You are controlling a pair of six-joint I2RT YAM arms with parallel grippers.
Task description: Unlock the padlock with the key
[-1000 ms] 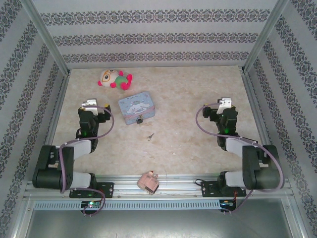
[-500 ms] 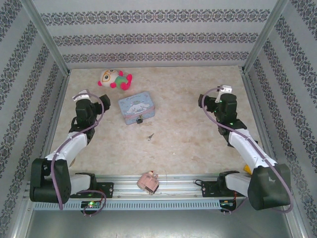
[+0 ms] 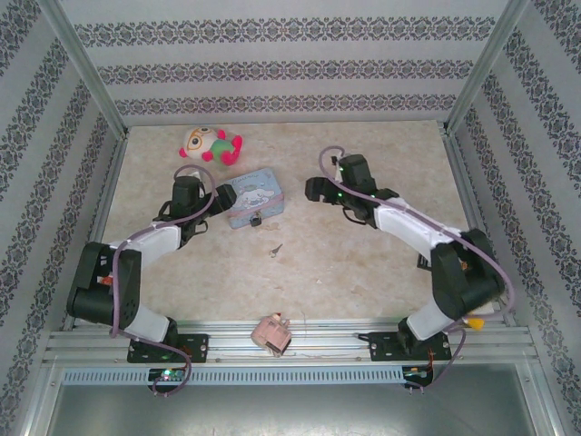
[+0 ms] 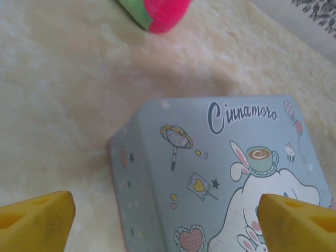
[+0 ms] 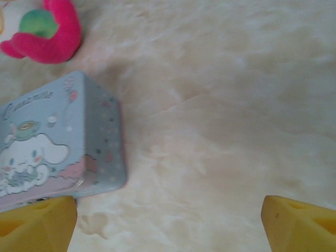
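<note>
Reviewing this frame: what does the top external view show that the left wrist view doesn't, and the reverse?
Top external adds the padlock at the near edge of the blue tin, the key lying apart from it, and a pink block. Left wrist adds the lid's Cinnamoro lettering and the open left gripper with its yellow fingertips. Shared: the tin and the plush toy.

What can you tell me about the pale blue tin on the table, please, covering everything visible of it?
The tin is a pale blue rectangular box with rounded corners, metal by its look, lid closed. The lid shows a white long-eared cartoon figure, a cup, small doodles and the word Cinnamoro; the sides carry tiny motifs. It lies flat on the table, turned askew. A small dark padlock sits against its near side.
</note>
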